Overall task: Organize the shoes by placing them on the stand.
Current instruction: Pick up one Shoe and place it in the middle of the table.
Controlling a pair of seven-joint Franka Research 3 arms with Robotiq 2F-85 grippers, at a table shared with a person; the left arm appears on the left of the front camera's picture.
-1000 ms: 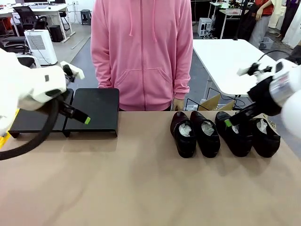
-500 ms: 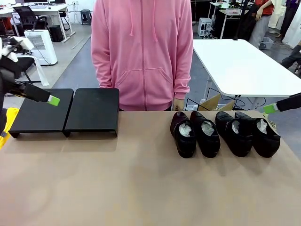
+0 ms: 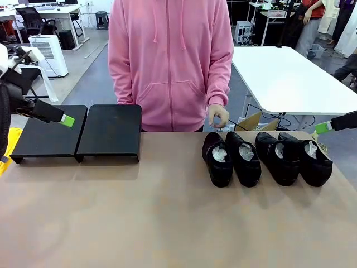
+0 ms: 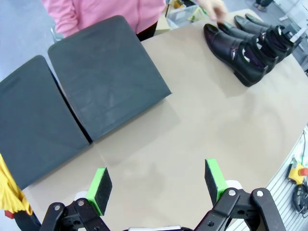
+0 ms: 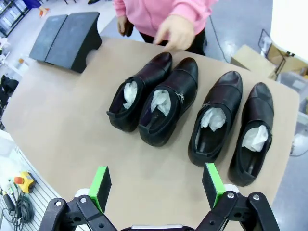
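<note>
- On the right of the tabletop, four shoes sit side by side, long axes near-to-far, toes toward the person.
- At far left sits the stand.
- Left end effector and right end effector gape wide, holding nothing.

Bright, even light falls from overhead. The shoes catch soft white glints on their toes and throw short, faint shadows on the worktop. The person's hand smears with motion in the left wrist view (both wrist views bow outward near their edges).
</note>
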